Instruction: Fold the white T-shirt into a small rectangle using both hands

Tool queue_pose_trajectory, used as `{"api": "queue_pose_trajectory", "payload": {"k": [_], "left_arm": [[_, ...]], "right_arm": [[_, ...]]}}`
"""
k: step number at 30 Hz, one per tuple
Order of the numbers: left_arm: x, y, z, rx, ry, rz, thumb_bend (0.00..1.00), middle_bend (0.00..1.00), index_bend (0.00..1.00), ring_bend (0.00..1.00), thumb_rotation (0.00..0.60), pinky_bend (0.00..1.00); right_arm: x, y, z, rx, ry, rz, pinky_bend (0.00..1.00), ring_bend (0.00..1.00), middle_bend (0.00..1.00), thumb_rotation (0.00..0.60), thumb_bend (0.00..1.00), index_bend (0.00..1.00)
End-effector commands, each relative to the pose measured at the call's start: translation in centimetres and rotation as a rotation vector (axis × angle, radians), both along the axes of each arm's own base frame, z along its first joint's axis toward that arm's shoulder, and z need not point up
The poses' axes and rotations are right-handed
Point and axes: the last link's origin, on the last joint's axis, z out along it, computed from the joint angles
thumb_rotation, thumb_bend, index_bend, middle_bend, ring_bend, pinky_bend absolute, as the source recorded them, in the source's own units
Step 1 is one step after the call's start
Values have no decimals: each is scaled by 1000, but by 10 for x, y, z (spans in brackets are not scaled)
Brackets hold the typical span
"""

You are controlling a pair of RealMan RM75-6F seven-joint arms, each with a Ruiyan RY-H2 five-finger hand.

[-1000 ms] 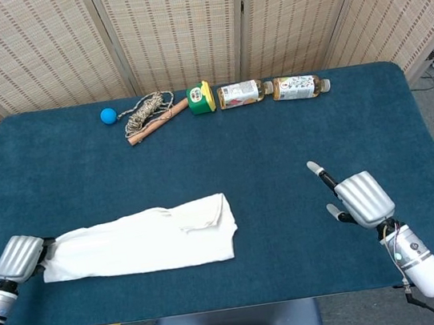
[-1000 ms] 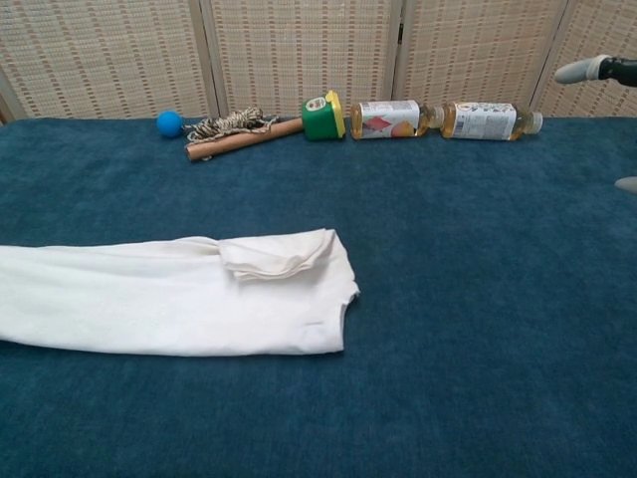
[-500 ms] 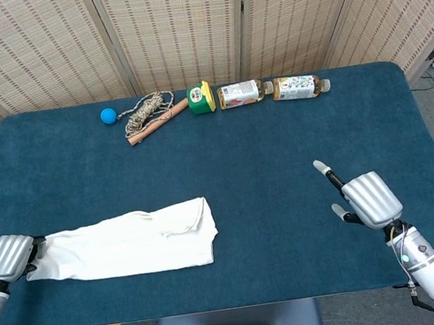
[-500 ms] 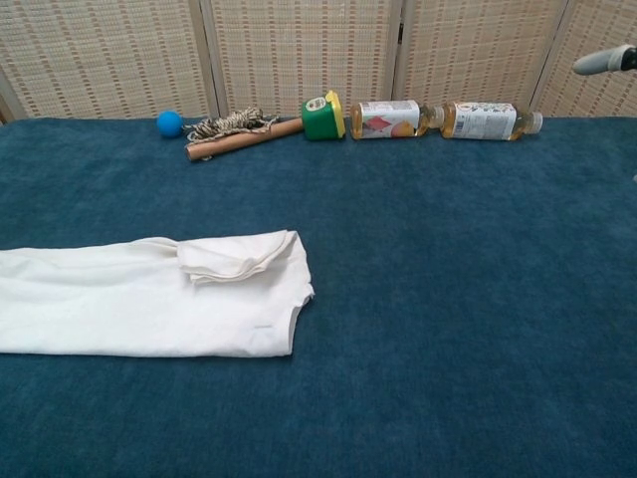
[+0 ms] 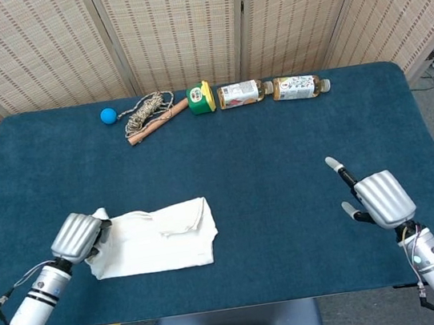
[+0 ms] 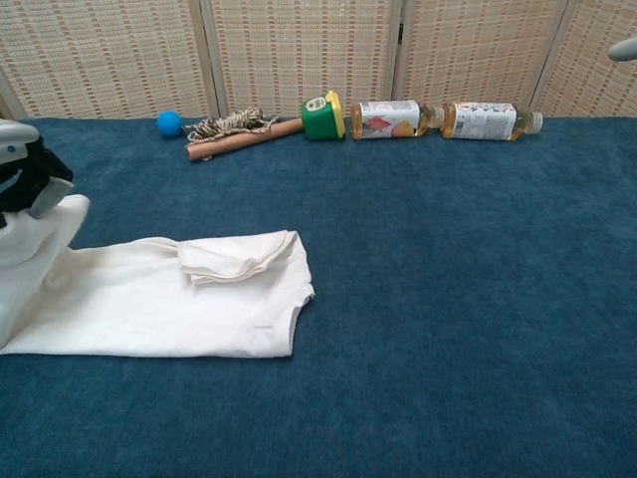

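The white T-shirt (image 5: 159,238) lies as a long folded strip at the front left of the blue table (image 5: 282,161); in the chest view the T-shirt (image 6: 169,304) has a folded sleeve on top. My left hand (image 5: 79,235) grips the shirt's left end and holds it lifted and turned toward the middle; the chest view shows the left hand (image 6: 25,177) with raised cloth under it. My right hand (image 5: 380,198) hovers over the front right of the table, fingers apart and holding nothing; only a fingertip (image 6: 624,49) reaches the chest view.
Along the far edge lie a blue ball (image 5: 108,115), a coil of rope on a wooden stick (image 5: 152,114), a green and yellow container (image 5: 201,98) and two drink bottles (image 5: 271,89).
My left hand has lifted the shirt's left end and carried it right, over the strip. Before that it dragged the whole shirt left. The right hand drifted slightly right and nearer.
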Motion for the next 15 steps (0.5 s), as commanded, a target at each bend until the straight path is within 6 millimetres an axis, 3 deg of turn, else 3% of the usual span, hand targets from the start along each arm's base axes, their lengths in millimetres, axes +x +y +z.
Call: {"api": "queue_pose_trajectory", "payload": {"k": [1, 15], "left_arm": [[41, 10, -10, -23, 18, -27, 547, 841, 709, 733, 600, 910], [100, 11, -60, -53, 32, -38, 547, 838, 704, 733, 600, 910]], "right_arm": [[-2, 0, 1, -3, 0, -4, 1000, 938, 921, 600, 331, 3], [-10, 1, 5, -12, -4, -30, 1000, 938, 921, 600, 331, 3]]}}
